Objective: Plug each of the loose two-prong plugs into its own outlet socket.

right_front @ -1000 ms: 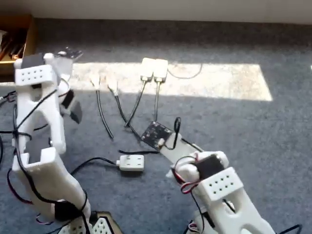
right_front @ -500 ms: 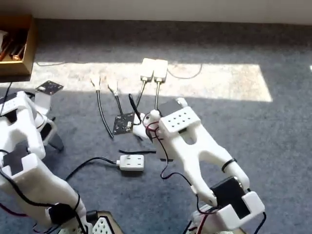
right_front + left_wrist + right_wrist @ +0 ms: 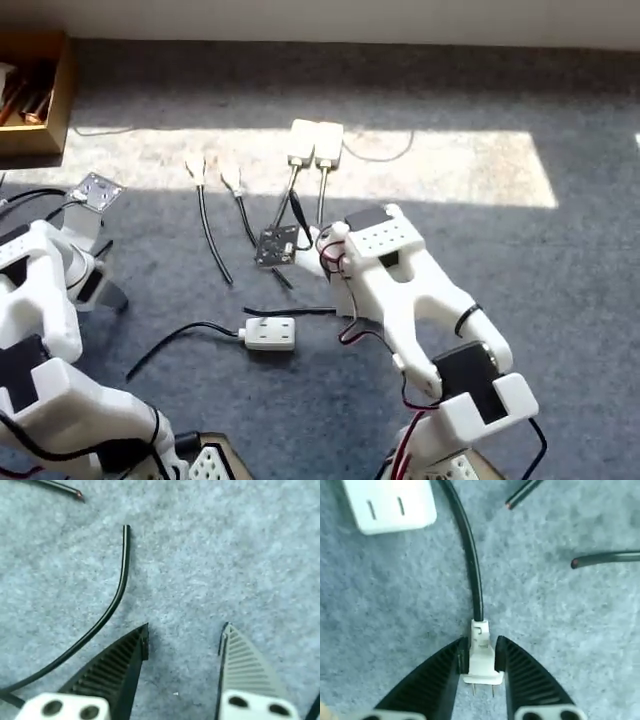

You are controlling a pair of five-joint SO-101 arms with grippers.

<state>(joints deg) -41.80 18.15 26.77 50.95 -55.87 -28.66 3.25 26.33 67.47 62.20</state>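
In the last second my right arm has stayed stretched over the middle of the carpet. My left arm has dropped from high up to low at the side.

The right gripper has its fingers closing on a white two-prong plug, one finger on each flank. The prongs point back toward the wrist, and the black cord runs straight out past the fingertips. The outlet socket lies slots up beyond the fingertips and off to one side, near the cord but apart from the plug.

In the high view the cord lies much where it did a second ago, so I judge the plug not yet lifted. It'll need raising and turning prongs-down before it can go in.

The left gripper hangs just above the carpet with its fingers apart, holding nothing, and a thin black cable lies just outside one finger. A second loose plug and a third loose plug wait well beyond both sets of fingers.
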